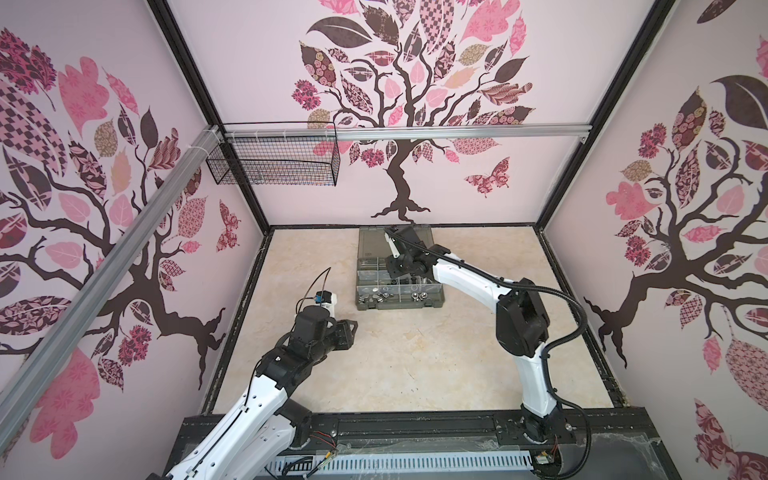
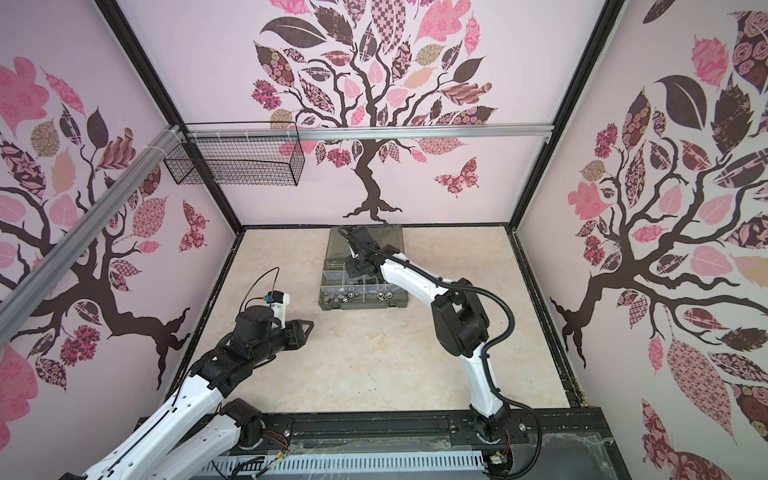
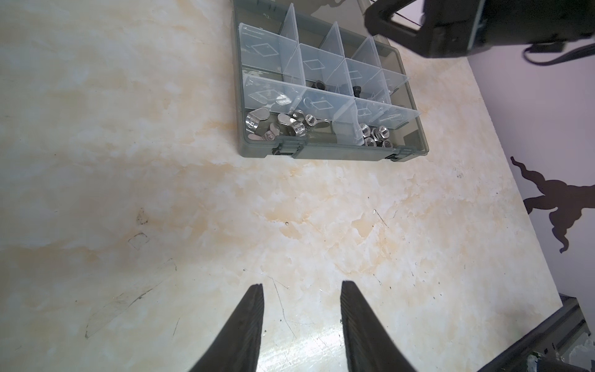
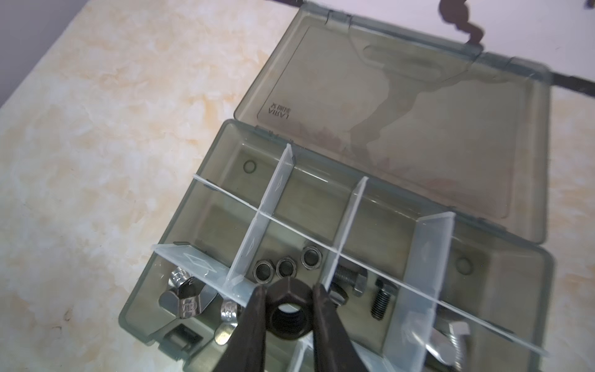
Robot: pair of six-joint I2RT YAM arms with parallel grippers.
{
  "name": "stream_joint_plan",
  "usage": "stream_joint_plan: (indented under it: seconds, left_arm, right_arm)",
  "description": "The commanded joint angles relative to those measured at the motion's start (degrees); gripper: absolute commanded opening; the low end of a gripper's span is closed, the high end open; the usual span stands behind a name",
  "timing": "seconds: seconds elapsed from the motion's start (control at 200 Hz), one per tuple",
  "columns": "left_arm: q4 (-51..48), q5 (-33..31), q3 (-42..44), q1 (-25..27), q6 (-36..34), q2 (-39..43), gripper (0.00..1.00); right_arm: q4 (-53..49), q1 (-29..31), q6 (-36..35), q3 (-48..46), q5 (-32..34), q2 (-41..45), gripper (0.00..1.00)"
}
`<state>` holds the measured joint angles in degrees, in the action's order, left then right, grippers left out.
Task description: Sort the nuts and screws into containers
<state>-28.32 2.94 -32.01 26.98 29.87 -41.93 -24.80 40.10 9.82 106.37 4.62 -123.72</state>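
The right gripper (image 4: 289,290) pinches a black nut (image 4: 277,320). It holds the nut over the open grey box (image 4: 180,219), just by the little part with three more black nuts (image 4: 286,267). Black screws (image 4: 381,302) lie in the next part. The left gripper (image 3: 302,285) is partly open over the surface (image 3: 128,161), holding nothing.

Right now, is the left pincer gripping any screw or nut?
No, the left pincer stands open above the bare table, with nothing held in it.
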Motion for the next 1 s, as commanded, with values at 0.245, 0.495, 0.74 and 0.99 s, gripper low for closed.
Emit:
stream_joint_plan:
  seconds: [0.245,0.495,0.74,0.99]
  left_arm:
    - [2.4,0.8,1.8,0.1,0.6,-0.3,0.42]
    - [2.7,0.2,0.9,0.2,0.1,-1.0,0.42]
    - [2.8,-4.3,-1.5,0.2,-1.9,-1.2,0.44]
    - [3.2,-21.3,-8.0,-3.1,-12.7,-1.0,0.55]
  right_arm:
    - [-4.9,0.4,-1.6,2.4,0.5,-5.4,0.26]
    - [-5.5,0.4,-1.8,1.9,0.5,-4.3,0.37]
    - [-3.8,0.3,-3.0,0.1,2.3,2.8,0.40]
    - [11.0,-1.3,-5.6,-16.2,9.7,24.7,0.48]
